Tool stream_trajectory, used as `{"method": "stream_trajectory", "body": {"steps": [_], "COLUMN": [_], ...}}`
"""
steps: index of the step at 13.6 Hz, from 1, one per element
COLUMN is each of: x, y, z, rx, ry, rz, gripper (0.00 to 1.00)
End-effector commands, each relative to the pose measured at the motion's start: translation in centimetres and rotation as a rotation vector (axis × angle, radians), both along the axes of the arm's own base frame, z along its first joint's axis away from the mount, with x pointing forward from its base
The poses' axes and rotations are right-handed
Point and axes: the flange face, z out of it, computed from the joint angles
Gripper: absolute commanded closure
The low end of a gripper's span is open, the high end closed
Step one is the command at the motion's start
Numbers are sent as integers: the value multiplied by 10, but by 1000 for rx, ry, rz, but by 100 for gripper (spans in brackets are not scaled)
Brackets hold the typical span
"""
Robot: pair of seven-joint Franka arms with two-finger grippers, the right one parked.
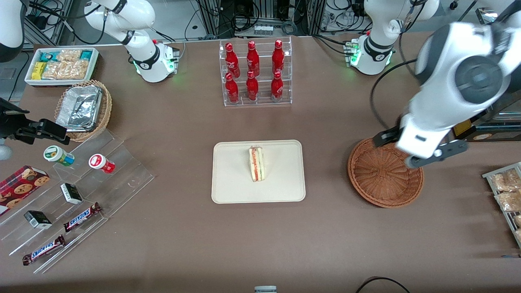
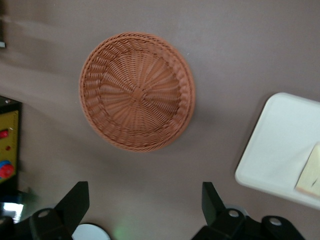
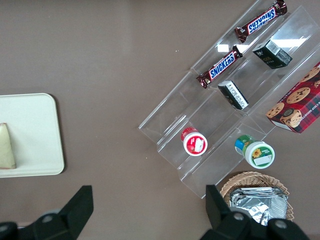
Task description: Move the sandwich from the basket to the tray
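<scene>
The sandwich [image 1: 257,163] stands on its edge in the middle of the cream-white tray [image 1: 232,171], red and green filling facing up. The reddish-brown wicker basket [image 1: 378,179] sits beside the tray toward the working arm's end and holds nothing. My left gripper [image 1: 413,148] hangs open and empty above the basket's rim, on the side farther from the front camera. The left wrist view shows the gripper [image 2: 144,192] with its jaws wide apart, the empty basket [image 2: 137,92], a tray corner [image 2: 280,145] and a sandwich edge [image 2: 311,172].
A clear rack of red bottles [image 1: 255,73] stands farther from the front camera than the tray. A clear stepped shelf with snacks [image 1: 73,191], a light wicker basket with foil [image 1: 83,108] and a white snack bin [image 1: 63,65] lie toward the parked arm's end. A packet rack [image 1: 506,195] sits at the working arm's end.
</scene>
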Motion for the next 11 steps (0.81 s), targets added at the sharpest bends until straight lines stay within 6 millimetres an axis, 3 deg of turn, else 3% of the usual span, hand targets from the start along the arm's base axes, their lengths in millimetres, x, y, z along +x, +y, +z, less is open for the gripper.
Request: {"method": "stream_trajectory", "body": {"steps": [1,6,11], "x": [-38,-68,-81], "y": [48,132,134], "z": [16,35,70], "rx": [-52,-151,-131], "ry": [21,44,17], "rz": [-130,-320,-291], "gripper": [1,1,1]}}
